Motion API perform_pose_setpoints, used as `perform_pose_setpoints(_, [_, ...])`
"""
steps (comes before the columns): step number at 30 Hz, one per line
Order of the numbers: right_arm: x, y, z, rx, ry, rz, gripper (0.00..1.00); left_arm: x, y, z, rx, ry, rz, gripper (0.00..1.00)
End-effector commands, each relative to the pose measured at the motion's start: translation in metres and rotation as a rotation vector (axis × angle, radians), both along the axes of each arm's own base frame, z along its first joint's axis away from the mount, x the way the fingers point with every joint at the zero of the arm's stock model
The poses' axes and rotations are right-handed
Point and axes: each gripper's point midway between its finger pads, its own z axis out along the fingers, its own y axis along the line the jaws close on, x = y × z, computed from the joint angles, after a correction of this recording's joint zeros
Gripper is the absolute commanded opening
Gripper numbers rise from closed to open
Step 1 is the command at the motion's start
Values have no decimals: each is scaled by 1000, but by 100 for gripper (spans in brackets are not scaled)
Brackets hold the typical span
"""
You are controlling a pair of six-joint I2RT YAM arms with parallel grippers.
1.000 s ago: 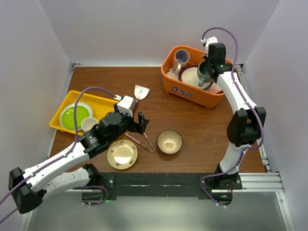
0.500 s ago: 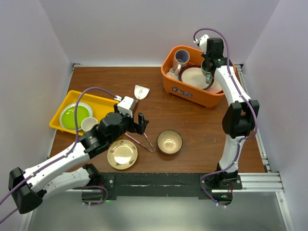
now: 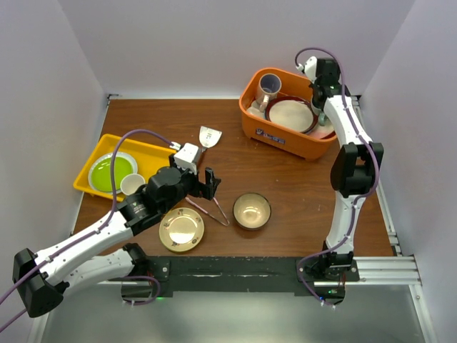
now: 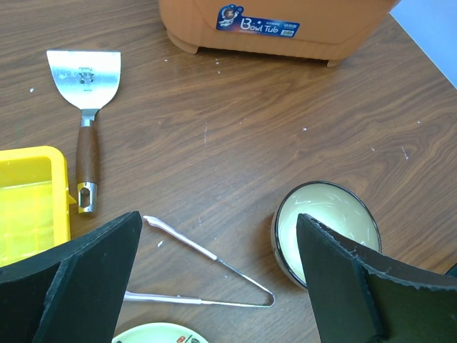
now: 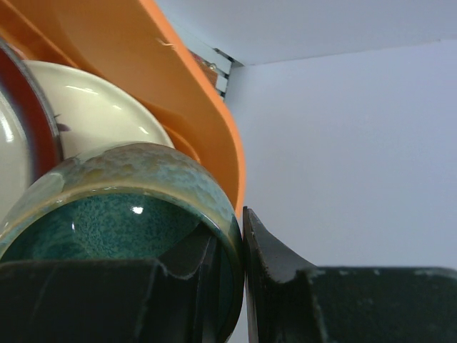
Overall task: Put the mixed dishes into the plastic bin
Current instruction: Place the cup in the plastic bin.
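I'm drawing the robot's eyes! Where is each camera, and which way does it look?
Top external: above and behind the arms, looking down on the table; both the left arm and right arm show.
Left wrist: on the left arm, looking forward and down at spatula, bowl and orange bin; the open left gripper frames the bottom.
Right wrist: at the bin's edge, close on the teal mug; the right gripper pinches its rim.
Shared: top and left wrist both show spatula, bowl, bin.

The bin (image 3: 285,137) stands far right, the tray (image 3: 151,158) left, with spatula (image 3: 209,136), tongs (image 3: 214,209) and bowl (image 3: 252,210) between them.
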Motion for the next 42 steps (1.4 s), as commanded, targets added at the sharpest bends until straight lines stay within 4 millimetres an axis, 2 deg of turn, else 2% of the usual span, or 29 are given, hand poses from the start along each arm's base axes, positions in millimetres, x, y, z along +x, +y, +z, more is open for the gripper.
perform_pose_setpoints(1, [11, -19, 75, -67, -198, -56, 0, 3, 2, 1, 5, -20, 1, 95])
perform_pose_setpoints(5, [20, -21, 72, -90, -195, -60, 0, 3, 0, -1, 5, -14, -4, 95])
perform_pose_setpoints(7, [25, -22, 65, -99, -183, -64, 3, 3, 0, -2, 7, -12, -4, 95])
perform_pose_setpoints(9, [28, -23, 67, -100, -190, -64, 5, 2, 1, -1, 5, -13, -2, 95])
perform_pose_setpoints(12, [33, -24, 60, -104, -181, -63, 12, 2, 1, -2, 3, -10, -2, 95])
perform_pose_setpoints(13, [35, -24, 56, -106, -175, -62, 18, 2, 1, -2, 2, -9, -2, 95])
perform_pose_setpoints(15, [36, -24, 53, -106, -171, -63, 19, 1, 1, -2, 0, -8, -3, 95])
perform_pose_setpoints(18, [36, -29, 49, -103, -167, -73, 27, 1, 0, -3, 0, -6, -5, 95])
perform_pose_setpoints(22, [34, -31, 46, -93, -163, -76, 42, 1, 0, -3, -1, -3, -8, 95])
perform_pose_setpoints(26, [31, -29, 50, -73, -172, -70, 51, 0, 0, -3, -3, -2, -10, 96])
perform_pose_setpoints(30, [23, -26, 65, -43, -201, -61, 59, -1, 1, -1, -5, -4, -10, 96])
perform_pose_setpoints(34, [15, -23, 75, -19, -210, -49, 64, -3, 2, 1, -10, -6, -11, 96])
perform_pose_setpoints(42, [-2, -13, 91, 53, -226, -14, 66, -7, -1, 4, -35, 4, -33, 96])
